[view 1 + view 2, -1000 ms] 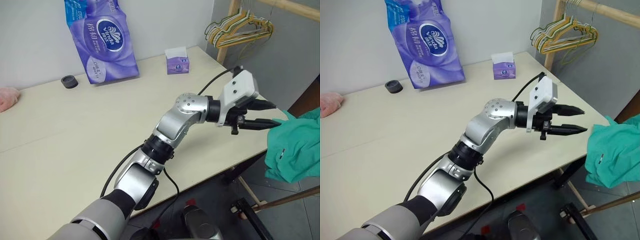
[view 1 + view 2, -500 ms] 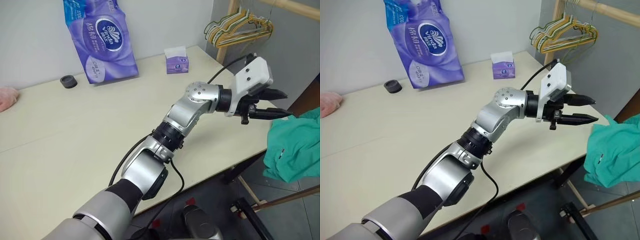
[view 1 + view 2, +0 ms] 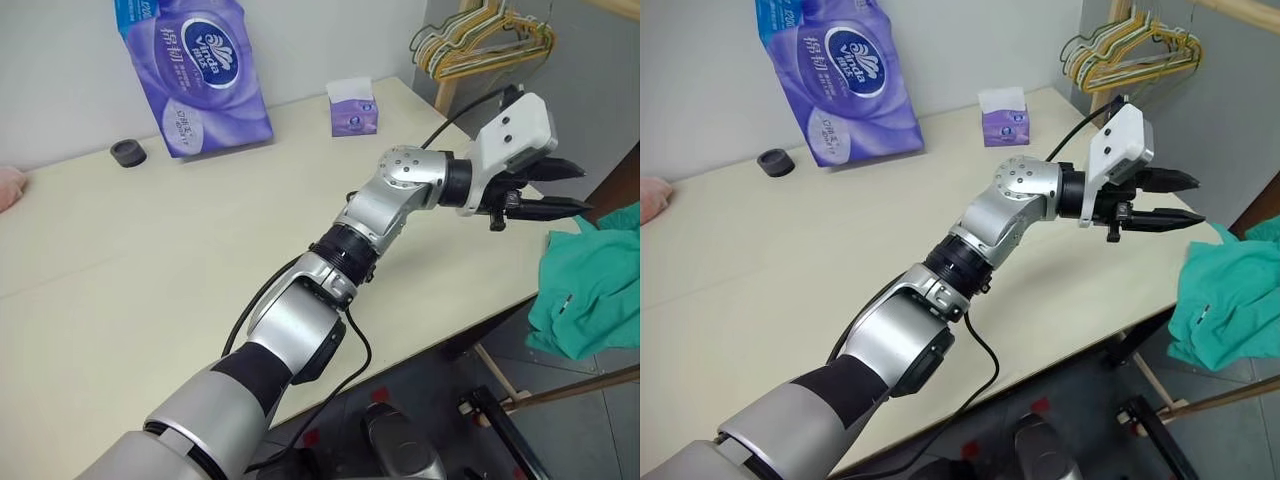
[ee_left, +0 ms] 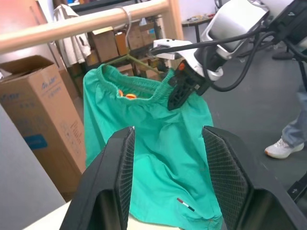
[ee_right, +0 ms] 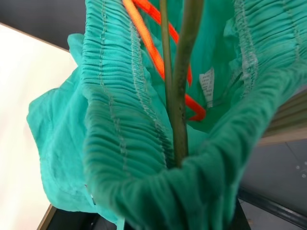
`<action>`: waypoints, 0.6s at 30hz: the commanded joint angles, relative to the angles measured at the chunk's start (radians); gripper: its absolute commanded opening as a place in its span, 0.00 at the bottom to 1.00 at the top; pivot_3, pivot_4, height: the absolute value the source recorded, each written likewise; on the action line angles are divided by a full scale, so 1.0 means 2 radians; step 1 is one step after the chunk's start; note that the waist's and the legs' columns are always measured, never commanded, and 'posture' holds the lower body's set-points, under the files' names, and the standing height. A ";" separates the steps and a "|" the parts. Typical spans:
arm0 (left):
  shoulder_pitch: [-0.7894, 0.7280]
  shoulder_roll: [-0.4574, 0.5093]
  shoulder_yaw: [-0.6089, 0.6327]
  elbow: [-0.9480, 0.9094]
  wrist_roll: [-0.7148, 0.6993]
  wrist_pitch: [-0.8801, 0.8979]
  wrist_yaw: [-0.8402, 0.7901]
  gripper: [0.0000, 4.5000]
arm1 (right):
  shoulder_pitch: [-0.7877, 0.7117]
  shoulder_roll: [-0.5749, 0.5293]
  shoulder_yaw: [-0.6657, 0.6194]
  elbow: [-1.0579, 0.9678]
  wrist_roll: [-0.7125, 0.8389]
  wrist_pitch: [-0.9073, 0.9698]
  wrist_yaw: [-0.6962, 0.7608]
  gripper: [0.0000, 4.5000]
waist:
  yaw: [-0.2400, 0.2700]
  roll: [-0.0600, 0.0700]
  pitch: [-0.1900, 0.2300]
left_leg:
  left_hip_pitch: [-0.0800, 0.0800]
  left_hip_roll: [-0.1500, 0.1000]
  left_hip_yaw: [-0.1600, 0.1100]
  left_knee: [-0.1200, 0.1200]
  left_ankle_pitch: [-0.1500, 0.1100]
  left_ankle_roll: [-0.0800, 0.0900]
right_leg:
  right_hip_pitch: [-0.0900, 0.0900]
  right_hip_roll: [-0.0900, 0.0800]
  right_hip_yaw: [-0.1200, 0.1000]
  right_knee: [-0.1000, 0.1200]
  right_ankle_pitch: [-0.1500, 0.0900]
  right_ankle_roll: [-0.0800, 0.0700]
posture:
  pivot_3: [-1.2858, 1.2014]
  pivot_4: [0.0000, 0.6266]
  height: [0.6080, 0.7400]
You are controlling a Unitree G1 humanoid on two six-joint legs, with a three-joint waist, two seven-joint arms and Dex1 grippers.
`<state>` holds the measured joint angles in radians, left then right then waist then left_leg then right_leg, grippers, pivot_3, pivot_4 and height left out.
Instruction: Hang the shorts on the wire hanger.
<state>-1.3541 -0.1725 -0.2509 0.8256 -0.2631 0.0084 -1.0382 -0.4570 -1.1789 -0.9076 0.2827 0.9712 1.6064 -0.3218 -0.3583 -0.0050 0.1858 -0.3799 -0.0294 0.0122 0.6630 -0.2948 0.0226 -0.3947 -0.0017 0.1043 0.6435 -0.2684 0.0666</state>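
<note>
Your left gripper [image 3: 572, 190] hangs past the right edge of the table [image 3: 150, 260], its two black fingers apart with nothing between them, pointing level toward the shorts [image 3: 590, 290]. In your left wrist view those fingers [image 4: 117, 182] frame the teal-green shorts [image 4: 158, 143], which hang clear of the table beyond its right edge, waistband uppermost and legs drooping. Your right gripper [image 4: 180, 88] is clamped on the gathered waistband at its upper right part, holding the cloth up; an orange drawstring [image 4: 123, 94] shows just inside the waistband opening. In your right wrist view the wire hanger [image 5: 180, 86] runs as two thin olive-grey strands through the open waistband, with the orange drawstring beside them; the hanger's hook [image 4: 127, 17] is over a wooden rail [image 4: 81, 21] above the shorts. Whether the shorts bear on the hanger or only on your right gripper cannot be told. Farther off, near the table's back edge, stand a purple pack of tissue rolls [image 3: 195, 75], a small tissue box [image 3: 353, 108] and a black cap [image 3: 128, 152]. Beyond the table's far right corner a bunch of pale green and yellow hangers [image 3: 480, 40] hangs by a wooden post [image 3: 455, 55].
</note>
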 commanded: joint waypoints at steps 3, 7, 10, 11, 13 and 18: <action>-0.038 -0.060 0.012 -0.011 -0.006 -0.015 -0.001 0.52 | 0.003 -0.025 -0.013 0.000 0.011 0.004 0.003 0.00 | 0.000 -0.001 0.005 | 0.000 0.000 0.000 0.000 0.000 0.000 | 0.000 0.000 0.000 0.000 0.000 0.000 | 0.35 0.36 1.00; -0.037 -0.060 0.011 -0.010 -0.005 -0.019 -0.004 0.52 | 0.006 -0.025 -0.011 -0.012 0.002 0.004 0.014 0.00 | 0.000 -0.001 0.005 | 0.000 0.000 0.000 0.000 0.000 0.000 | 0.000 0.000 0.000 0.000 0.000 0.000 | 0.35 0.35 1.00; -0.037 -0.060 0.011 -0.010 -0.006 -0.021 -0.007 0.52 | 0.005 -0.022 -0.014 -0.022 -0.008 0.004 0.016 0.00 | 0.000 -0.001 0.005 | 0.000 0.000 0.000 0.000 0.000 0.000 | 0.000 0.000 0.000 0.000 0.000 0.000 | 0.35 0.34 1.00; -0.037 -0.061 0.010 -0.010 -0.006 -0.021 -0.008 0.53 | 0.006 -0.020 -0.017 -0.027 -0.014 0.004 0.014 0.09 | 0.000 -0.001 0.005 | 0.000 0.000 0.000 0.000 0.000 0.000 | 0.000 0.000 0.000 0.000 0.000 0.000 | 0.35 0.34 1.00; -0.038 -0.063 0.009 -0.011 -0.006 -0.022 -0.010 0.53 | 0.007 -0.016 -0.024 -0.034 -0.018 0.004 0.016 0.16 | 0.000 -0.001 0.005 | 0.000 0.000 0.000 0.000 0.000 0.000 | 0.000 0.000 0.000 0.000 0.000 0.000 | 0.35 0.33 1.00; -0.037 -0.065 0.009 -0.013 -0.007 -0.022 -0.015 0.53 | 0.011 -0.009 -0.038 -0.056 -0.015 0.004 0.012 0.53 | 0.000 -0.001 0.005 | 0.000 0.000 0.000 0.000 0.000 0.000 | -0.001 0.000 0.000 0.000 0.000 0.000 | 0.35 0.33 1.00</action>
<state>-1.3567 -0.1734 -0.2460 0.8276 -0.2641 -0.0157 -1.0620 -0.4342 -1.1896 -0.9432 0.2166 0.9329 1.6065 -0.2925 -0.3590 -0.0067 0.1964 -0.3808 -0.0294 0.0123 0.6628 -0.2950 0.0226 -0.3958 -0.0022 0.1044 0.6435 -0.2687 0.0674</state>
